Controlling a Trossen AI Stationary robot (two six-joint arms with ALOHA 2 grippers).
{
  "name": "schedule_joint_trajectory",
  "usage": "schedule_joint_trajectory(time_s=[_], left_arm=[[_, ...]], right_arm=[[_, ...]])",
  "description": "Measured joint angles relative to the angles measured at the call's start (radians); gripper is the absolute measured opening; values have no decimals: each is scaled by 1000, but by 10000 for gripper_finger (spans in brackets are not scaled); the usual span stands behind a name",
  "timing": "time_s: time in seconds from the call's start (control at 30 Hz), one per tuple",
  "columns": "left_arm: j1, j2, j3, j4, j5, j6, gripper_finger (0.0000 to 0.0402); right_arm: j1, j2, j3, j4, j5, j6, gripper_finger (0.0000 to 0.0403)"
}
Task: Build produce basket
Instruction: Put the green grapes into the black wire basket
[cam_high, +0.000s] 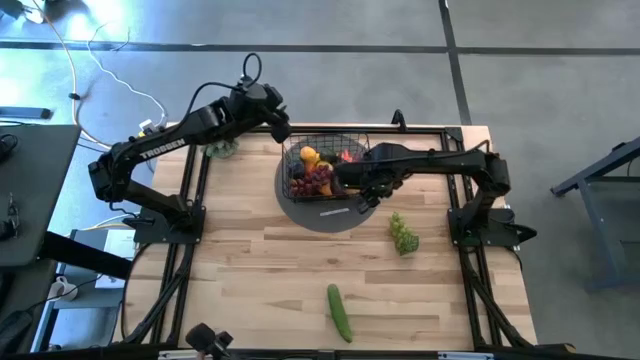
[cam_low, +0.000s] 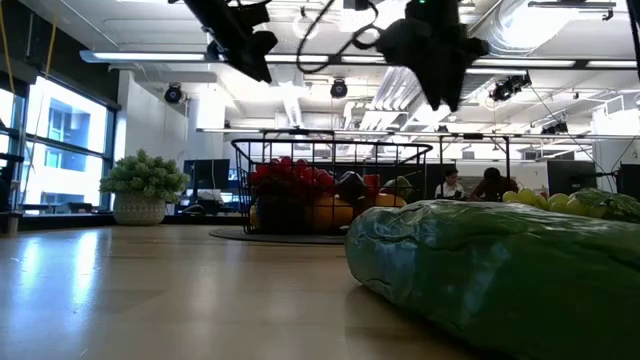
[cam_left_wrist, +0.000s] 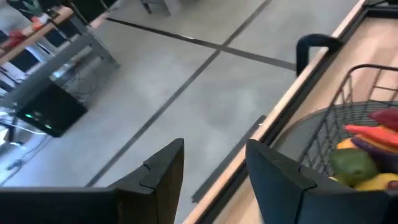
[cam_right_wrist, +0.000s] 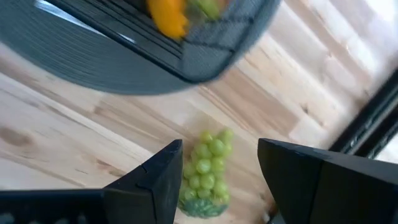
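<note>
Task well advanced, not finished. The surface (cam_high: 300, 270) carries a grey round disc (cam_high: 340, 217), and on it sits the basket (cam_high: 322, 170), already loaded: an orange fruit (cam_high: 309, 156), purple grapes (cam_high: 314, 181), something red (cam_high: 346, 155) and further pieces, which the low view shows heaped to about rim height. Two pieces of produce are left outside. The cucumber (cam_high: 340, 311) lies well apart from both pincers, toward the near edge of the surface. The green grapes (cam_high: 403, 234) lie on bare wood close to the right pincer (cam_high: 364, 203), which hangs over the disc's edge at the basket's near right corner; in its wrist view the grapes (cam_right_wrist: 207, 171) show between the two fingers (cam_right_wrist: 155, 180), which stand apart and hold nothing. The left pincer (cam_high: 281, 134) hangs at the basket's far left corner, fingers (cam_left_wrist: 163, 174) apart and empty, the basket wall just beside it. A pale green leafy bunch (cam_high: 224, 148) sits beyond the left arm, not part of the load. Judgement: the grapes look the likely next pick for the right arm, then the cucumber.
</note>
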Motion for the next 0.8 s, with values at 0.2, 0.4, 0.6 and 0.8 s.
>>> schedule_joint_trajectory(time_s=[0.2, 0.4, 0.6, 0.8], left_arm=[[0, 0, 9, -1, 12, 9, 161], [0, 0, 9, 0, 51, -3, 161], [0, 0, 9, 0, 70, -53, 161], [0, 0, 9, 0, 131, -134, 161]], right_arm=[[12, -120, -163, 16, -48, 97, 190], [38, -258, -349, 137, -139, 164, 190], [70, -365, -508, 258, -174, 245, 190], [112, -393, -581, 315, -179, 250, 199]])
